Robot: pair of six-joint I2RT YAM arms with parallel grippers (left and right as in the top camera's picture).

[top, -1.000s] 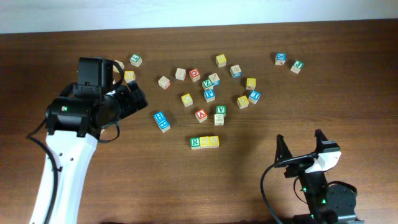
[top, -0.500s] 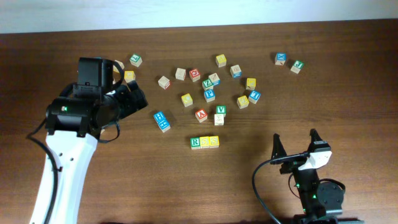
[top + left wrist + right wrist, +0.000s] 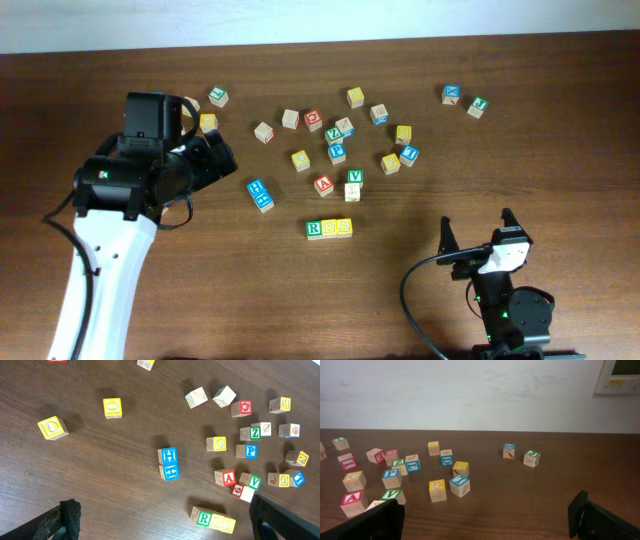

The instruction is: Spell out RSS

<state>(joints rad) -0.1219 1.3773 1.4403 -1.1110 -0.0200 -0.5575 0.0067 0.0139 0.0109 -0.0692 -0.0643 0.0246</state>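
With the RSS block row (image 3: 329, 228) lying in a touching line just below the scattered letter blocks (image 3: 338, 152), the left gripper (image 3: 164, 510) and right gripper (image 3: 478, 222) are hanging spread and empty, so any withdrawing should, I judge, go high, clear of that row.

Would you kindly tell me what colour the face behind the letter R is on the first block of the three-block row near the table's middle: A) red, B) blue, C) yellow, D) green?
D: the R block shows a white letter on a green face in both the overhead and left wrist views.
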